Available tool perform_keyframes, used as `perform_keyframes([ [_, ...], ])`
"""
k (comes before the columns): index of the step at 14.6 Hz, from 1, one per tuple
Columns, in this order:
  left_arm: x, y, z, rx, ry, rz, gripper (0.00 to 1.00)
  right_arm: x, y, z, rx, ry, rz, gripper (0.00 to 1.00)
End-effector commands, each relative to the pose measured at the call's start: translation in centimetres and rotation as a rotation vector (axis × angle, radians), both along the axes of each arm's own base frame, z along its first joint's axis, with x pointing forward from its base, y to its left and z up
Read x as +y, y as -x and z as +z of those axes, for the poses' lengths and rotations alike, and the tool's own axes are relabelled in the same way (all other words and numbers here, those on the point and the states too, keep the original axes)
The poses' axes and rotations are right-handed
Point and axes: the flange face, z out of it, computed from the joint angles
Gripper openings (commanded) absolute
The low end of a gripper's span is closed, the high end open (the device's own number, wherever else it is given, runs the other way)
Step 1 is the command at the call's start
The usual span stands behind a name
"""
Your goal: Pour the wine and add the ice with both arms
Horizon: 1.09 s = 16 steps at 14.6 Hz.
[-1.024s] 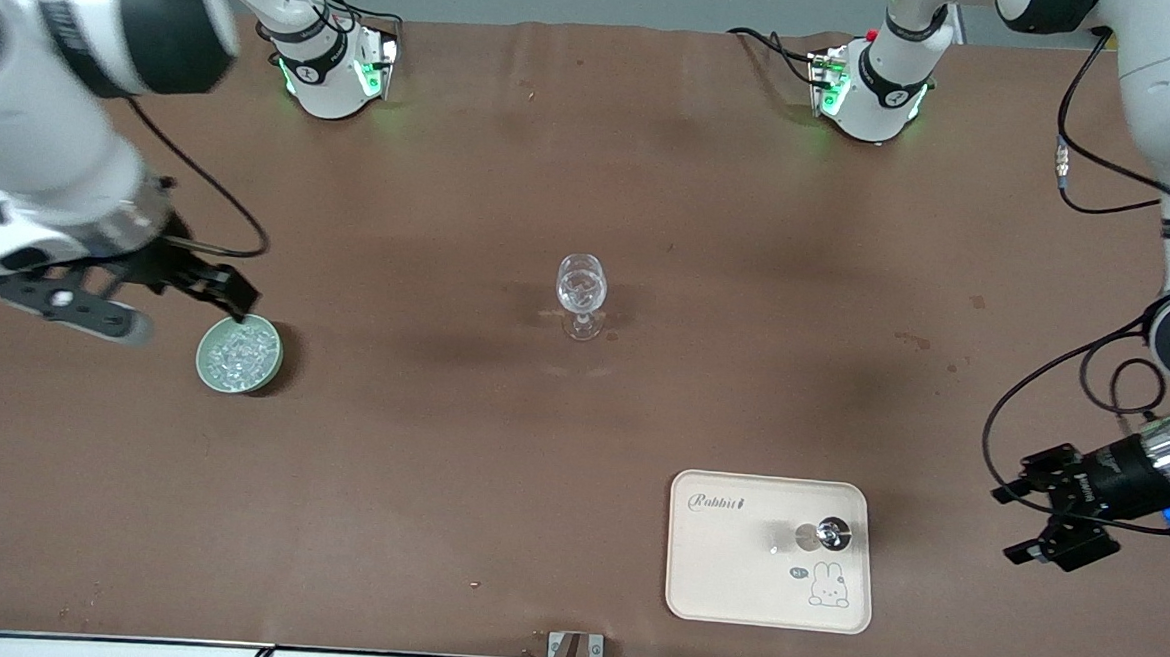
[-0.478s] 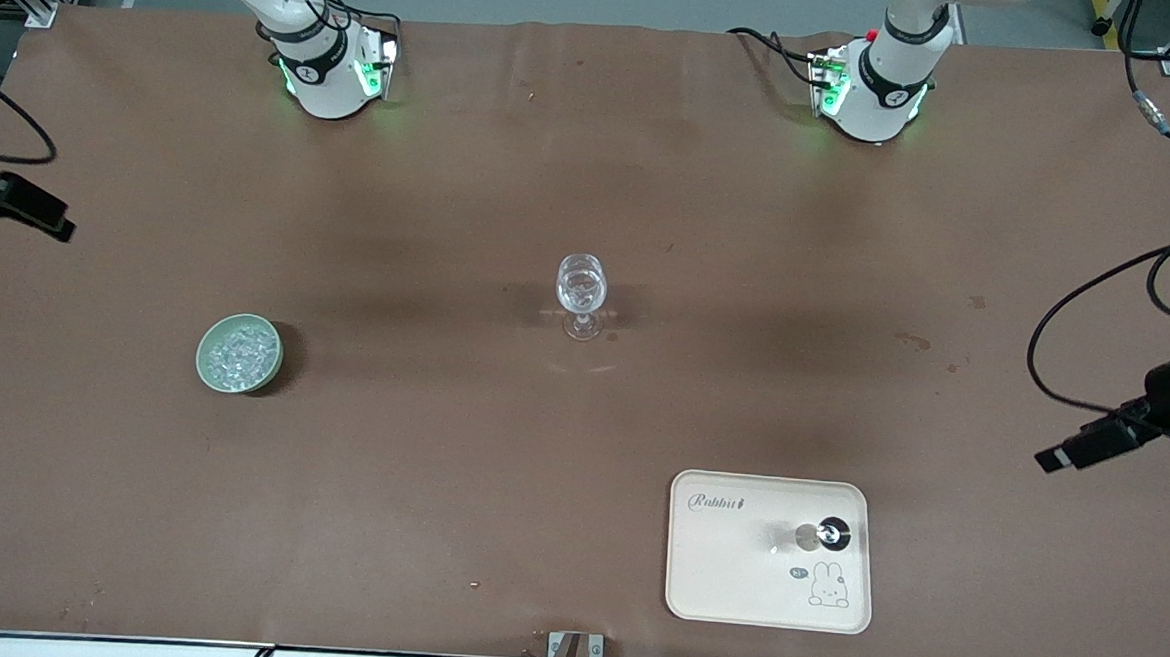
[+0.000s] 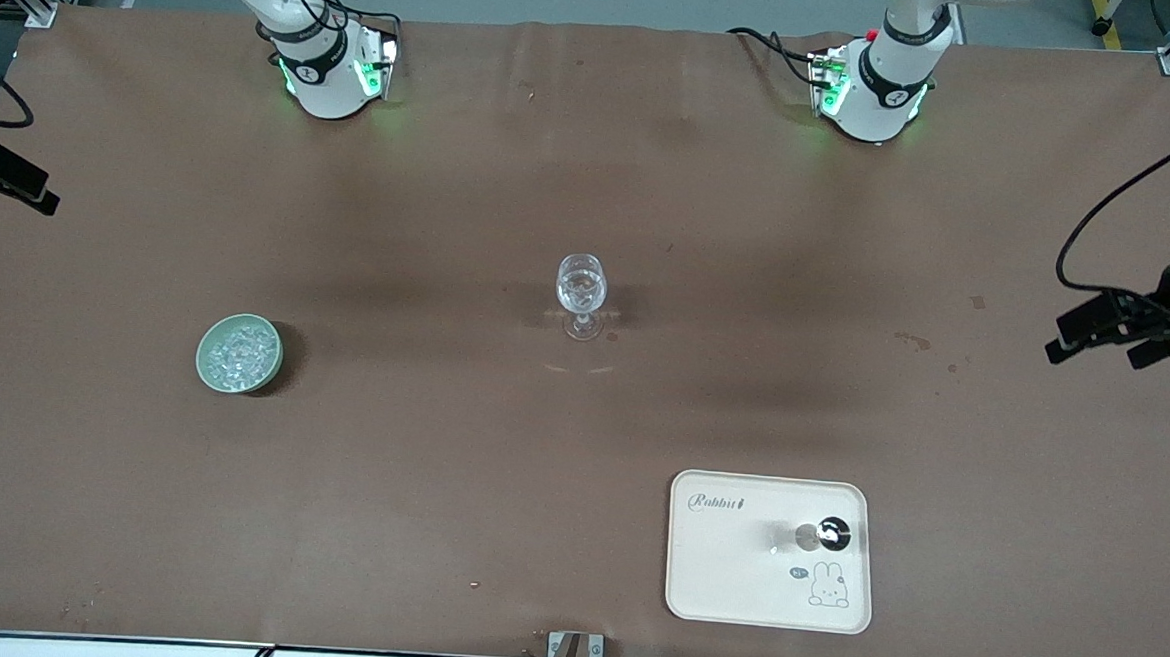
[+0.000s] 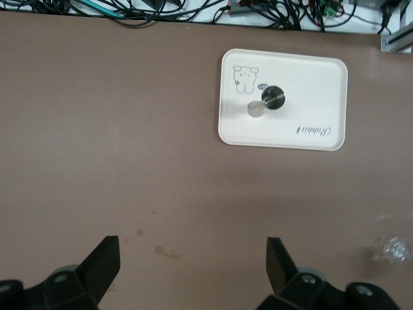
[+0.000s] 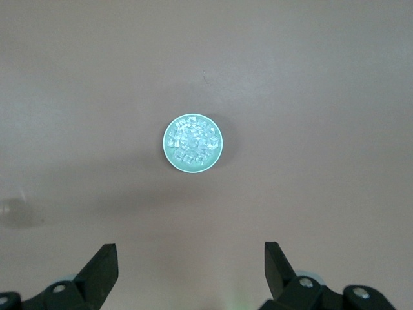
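Observation:
A clear stemmed glass (image 3: 581,298) stands at the table's middle. Toward the right arm's end sits a pale green bowl (image 3: 205,364) filled with ice (image 3: 238,350). The right wrist view looks straight down on the bowl (image 5: 169,155) and its ice (image 5: 191,141). My right gripper (image 5: 190,252) is open and empty, high over the table's edge (image 3: 2,188). My left gripper (image 4: 191,248) is open and empty too, high over bare table at the left arm's end (image 3: 1110,341). No wine is visible.
A cream tray (image 3: 723,566) with a rabbit drawing lies near the front edge; a small dark round-topped thing (image 3: 832,530) stands on it. The left wrist view shows that tray (image 4: 303,77) and the glass (image 4: 395,247). Cables run along the front edge.
Both arms have pulled up and outward. The right gripper left the bowl's side for the table's end. The left gripper rose from beside the tray toward its own end.

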Motion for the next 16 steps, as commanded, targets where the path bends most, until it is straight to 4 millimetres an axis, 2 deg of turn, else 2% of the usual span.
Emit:
perform_keyframes([
  [1,-0.3,1.9,1.2,0.004,-0.046,-0.038,1.0,0.5,0.9,0.3,-0.001,-0.016,0.005,1.0],
  [4,0.0,3.3,2.4,0.028,-0.04,-0.021,1.0,0.1,1.0,0.7,-0.002,-0.018,0.002,1.0],
  [8,-0.1,3.8,2.0,0.063,-0.037,0.008,0.99,-0.2,0.8,0.8,-0.006,-0.014,0.003,1.0],
  [10,-0.1,5.0,2.8,0.065,-0.032,0.038,0.99,-0.3,0.8,0.8,-0.008,-0.015,0.003,1.0],
  [11,-0.5,5.3,3.0,0.063,-0.034,0.03,0.99,-0.3,0.6,0.8,-0.015,-0.012,0.003,1.0],
  [14,-3.4,6.2,2.4,0.067,-0.116,-0.028,0.99,-0.9,0.6,0.8,-0.017,-0.025,-0.008,1.0],
  [16,-4.1,6.3,2.1,0.064,-0.13,-0.04,0.99,-1.3,0.8,0.8,-0.012,-0.026,-0.014,1.0],
])
